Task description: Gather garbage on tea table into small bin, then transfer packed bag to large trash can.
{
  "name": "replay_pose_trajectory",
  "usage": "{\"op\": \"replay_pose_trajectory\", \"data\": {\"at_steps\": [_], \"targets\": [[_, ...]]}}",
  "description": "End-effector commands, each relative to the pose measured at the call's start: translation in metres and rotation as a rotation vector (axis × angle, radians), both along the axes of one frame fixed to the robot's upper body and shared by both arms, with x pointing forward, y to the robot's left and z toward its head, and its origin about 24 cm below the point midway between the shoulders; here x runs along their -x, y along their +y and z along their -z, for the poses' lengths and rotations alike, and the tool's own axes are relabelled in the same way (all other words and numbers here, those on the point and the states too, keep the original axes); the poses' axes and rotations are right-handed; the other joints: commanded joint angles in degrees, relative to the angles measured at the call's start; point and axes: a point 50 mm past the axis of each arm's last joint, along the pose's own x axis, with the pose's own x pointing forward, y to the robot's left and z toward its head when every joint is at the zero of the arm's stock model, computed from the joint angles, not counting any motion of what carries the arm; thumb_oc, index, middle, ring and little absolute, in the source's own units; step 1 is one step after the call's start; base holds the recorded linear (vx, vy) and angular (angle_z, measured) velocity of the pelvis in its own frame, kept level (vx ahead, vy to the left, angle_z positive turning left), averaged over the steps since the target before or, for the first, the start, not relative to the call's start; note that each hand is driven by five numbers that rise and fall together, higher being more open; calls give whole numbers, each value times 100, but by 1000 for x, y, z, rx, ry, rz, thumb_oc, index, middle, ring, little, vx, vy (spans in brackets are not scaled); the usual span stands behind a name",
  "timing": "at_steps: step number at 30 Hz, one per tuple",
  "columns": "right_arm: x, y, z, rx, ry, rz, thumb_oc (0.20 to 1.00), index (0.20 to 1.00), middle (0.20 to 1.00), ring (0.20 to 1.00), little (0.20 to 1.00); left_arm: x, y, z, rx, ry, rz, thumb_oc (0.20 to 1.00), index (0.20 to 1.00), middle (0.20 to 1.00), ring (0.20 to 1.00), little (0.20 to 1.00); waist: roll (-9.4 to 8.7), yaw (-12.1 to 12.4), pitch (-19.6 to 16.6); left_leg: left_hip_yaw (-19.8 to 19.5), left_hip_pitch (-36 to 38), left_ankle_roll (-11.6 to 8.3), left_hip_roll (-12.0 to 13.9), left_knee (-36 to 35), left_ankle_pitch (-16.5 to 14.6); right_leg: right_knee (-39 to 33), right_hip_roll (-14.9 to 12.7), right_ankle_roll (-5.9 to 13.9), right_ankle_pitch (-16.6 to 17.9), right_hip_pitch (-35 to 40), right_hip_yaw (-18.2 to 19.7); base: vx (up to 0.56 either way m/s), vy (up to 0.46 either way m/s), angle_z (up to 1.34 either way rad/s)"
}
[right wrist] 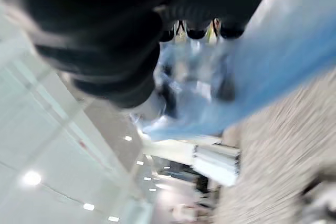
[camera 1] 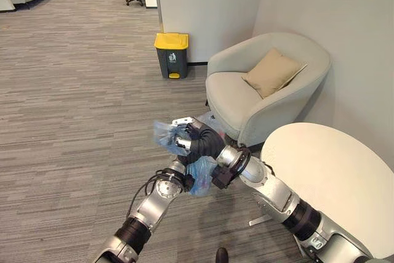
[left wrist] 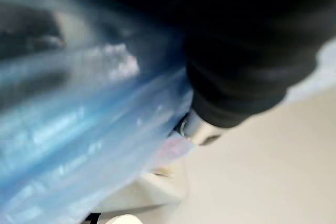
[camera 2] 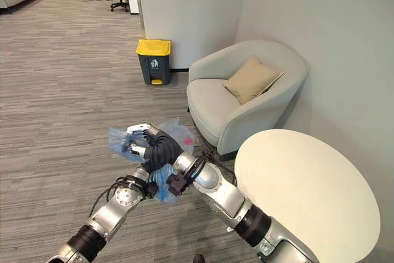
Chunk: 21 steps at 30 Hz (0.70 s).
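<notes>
1. Bag first: from the left eye I see the blue plastic bag held up over the carpet, between both arms. My right hand has its fingers curled into the bag's upper part. My left hand is tucked against the lower part of the bag, and I cannot tell how its fingers are set. The bin, grey with a yellow lid, stands well apart by the wall, near the armchair with its tan cushion. The round table is at my right.
2. Right eye: same scene, the bag in my right hand, the bin far ahead, the table beside my right arm.
3. Left wrist: blue plastic lies right against the camera beside the dark cover; I cannot make out the fingers.
4. Right wrist: dark fingertips press into the blue bag, with carpet beyond.
</notes>
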Motion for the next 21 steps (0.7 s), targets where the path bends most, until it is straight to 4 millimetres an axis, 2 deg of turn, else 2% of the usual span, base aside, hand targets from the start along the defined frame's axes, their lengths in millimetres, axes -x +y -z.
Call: {"op": "replay_pose_trajectory", "data": {"at_steps": [1,5,8,11,12,13,15,16,17,18,20,21], "targets": [[1,-8,-34,17,-293,68,1000,1000,1000,1000,1000,-14,1,-35,75,-171,18,200,200,200,200,200,-64,1,-14,-322,-226,-63,-76,-14,-278,217,-434,601,-1074,537,-240,0,0,0],[-1,-20,-33,117,-392,148,1000,1000,1000,1000,1000,-9,13,-32,75,-168,-20,200,200,200,200,200,-54,7,-20,-333,-234,-67,-78,-14,-267,197,-433,609,-1073,556,-255,-1,-8,0],[-2,-39,-34,223,-529,268,1000,1000,1000,1000,1000,0,33,-25,52,-150,-90,200,200,200,200,200,-35,14,-17,-354,-235,-68,-73,-14,-261,182,-430,617,-1079,577,-257,0,0,0],[-5,-56,-25,293,-537,357,1000,1000,1000,1000,1000,9,48,-14,32,-110,-143,200,200,200,200,200,-21,12,-30,-349,-224,-69,-63,-14,-249,171,-426,620,-1081,602,-260,0,0,0],[-8,-71,-16,330,-503,412,1000,1000,1000,1000,1000,15,60,-7,17,-78,-179,200,200,200,200,200,-10,5,-19,-347,-228,-73,-57,-14,-242,160,-424,623,-1078,603,-267,0,0,0],[-7,-71,-16,330,-501,413,1000,1000,1000,1000,1000,15,60,-7,17,-76,-178,200,200,200,200,200,-11,8,-29,-348,-229,-73,-57,-14,-242,158,-424,623,-1077,604,-268,0,0,0],[-7,-88,-1,368,-428,466,1000,1000,1000,1000,1000,22,72,2,2,-35,-217,200,200,200,200,200,5,-4,-23,-345,-237,-79,-55,-14,-228,153,-429,628,-1073,602,-285,-7,-5,2],[-7,-107,16,405,-340,526,1000,1000,1000,1000,1000,29,84,9,1,4,-251,200,200,200,200,200,23,-23,-14,-346,-247,-83,-54,-14,-215,144,-429,633,-1068,600,-299,0,0,0],[-5,-117,27,424,-278,558,1000,1000,1000,1000,1000,33,91,14,3,30,-273,200,200,200,200,200,33,-34,-10,-343,-253,-86,-54,-14,-210,143,-431,635,-1063,596,-309,-18,-15,5],[-5,-117,27,424,-277,559,1000,1000,1000,1000,1000,34,91,14,3,31,-272,200,200,200,200,200,31,-31,-18,-344,-253,-86,-54,-14,-211,142,-431,635,-1064,597,-310,-12,-7,9],[0,-140,52,444,-132,633,1000,1000,1000,1000,1000,43,104,22,2,77,-305,200,200,200,200,200,52,-51,-4,-341,-258,-88,-59,-14,-200,148,-433,637,-1063,588,-327,-6,-5,2],[8,-160,74,454,0,692,1000,1000,1000,1000,1000,54,118,29,-1,123,-340,200,200,200,200,200,69,-64,18,-343,-269,-93,-59,-14,-187,156,-433,633,-1072,587,-344,-31,-27,-2]]}}
